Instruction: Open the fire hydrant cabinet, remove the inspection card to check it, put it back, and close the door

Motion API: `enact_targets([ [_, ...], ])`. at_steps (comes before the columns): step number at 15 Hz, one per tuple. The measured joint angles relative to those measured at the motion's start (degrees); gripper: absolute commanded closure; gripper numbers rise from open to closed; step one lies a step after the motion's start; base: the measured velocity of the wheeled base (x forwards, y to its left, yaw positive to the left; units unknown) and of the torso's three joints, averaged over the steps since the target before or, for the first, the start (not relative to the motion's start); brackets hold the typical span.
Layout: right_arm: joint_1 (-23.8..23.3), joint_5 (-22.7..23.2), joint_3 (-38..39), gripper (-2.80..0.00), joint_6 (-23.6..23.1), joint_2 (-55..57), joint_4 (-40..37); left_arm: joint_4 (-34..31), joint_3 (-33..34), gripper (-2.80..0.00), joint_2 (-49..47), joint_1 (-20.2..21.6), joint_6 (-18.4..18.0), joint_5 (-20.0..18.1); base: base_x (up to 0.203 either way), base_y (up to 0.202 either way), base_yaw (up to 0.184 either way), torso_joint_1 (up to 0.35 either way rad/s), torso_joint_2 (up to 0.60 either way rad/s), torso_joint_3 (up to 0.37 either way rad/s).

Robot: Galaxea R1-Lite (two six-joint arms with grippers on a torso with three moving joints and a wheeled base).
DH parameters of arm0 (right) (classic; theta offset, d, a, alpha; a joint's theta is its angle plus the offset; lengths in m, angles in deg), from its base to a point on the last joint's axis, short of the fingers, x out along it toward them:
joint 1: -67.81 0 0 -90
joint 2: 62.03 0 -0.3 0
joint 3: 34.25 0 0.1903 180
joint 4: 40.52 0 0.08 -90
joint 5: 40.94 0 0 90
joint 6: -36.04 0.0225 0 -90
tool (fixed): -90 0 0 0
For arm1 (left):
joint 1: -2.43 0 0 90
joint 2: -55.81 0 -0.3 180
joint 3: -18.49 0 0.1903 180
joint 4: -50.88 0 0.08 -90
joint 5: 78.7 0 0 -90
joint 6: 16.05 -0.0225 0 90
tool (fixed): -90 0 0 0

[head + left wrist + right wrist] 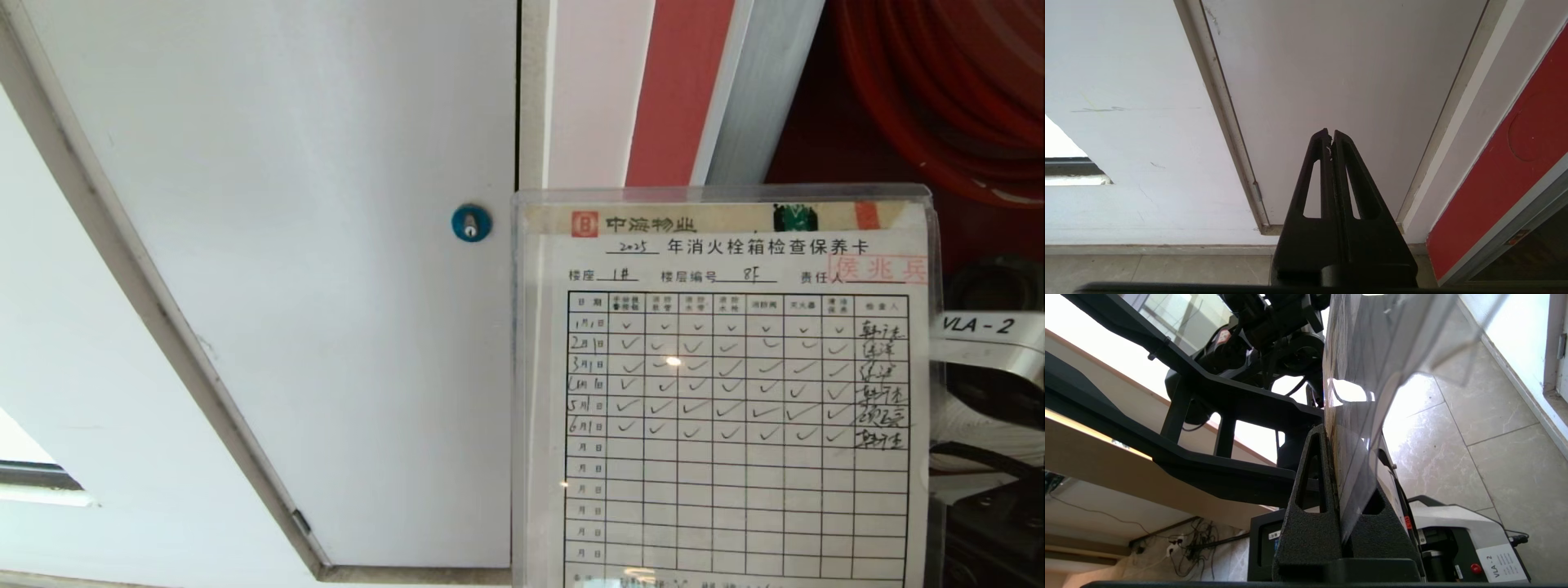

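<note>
Card: whitish printed inspection card (pixel 735 392) in a clear plastic sleeve, with a reddish heading and a ruled grid of ticks, is held upright close before the head camera, its face turned toward the lens.
Grip: right gripper (pixel 1336 435) is clamped on the card's right edge, the sleeve pinched flat between the two black fingers.
Step in hand: checking is judged to be under way; six rows are seen ticked and signed, the rows below blank.
Cabinet: red-lined, silver-framed fire hydrant cabinet (pixel 767 98) is seen standing open behind the card, with coils of red hose (pixel 955 90) exposed at upper right.
Done so far: opening and taking out are judged complete.
Left to do: card to be returned inside, door to be shut; the door itself is not made out in these views.
Other arm: left gripper (pixel 1331 136) is parked low, fingers pressed together on nothing, pointed at the plain white panel (pixel 1339 73).
Surroundings: small blue round lock (pixel 471 223) is seen on that panel, just beside the card's left edge.
</note>
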Motion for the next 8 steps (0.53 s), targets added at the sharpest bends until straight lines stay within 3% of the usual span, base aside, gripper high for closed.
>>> enact_targets([
  [8,0.85,0.0,-0.09,0.0,0.0,-0.15,0.0,0.0,0.0,0.0,0.0,0.0,-0.01,0.0,0.0,0.0,0.0,0.0,0.0,0.0],
])
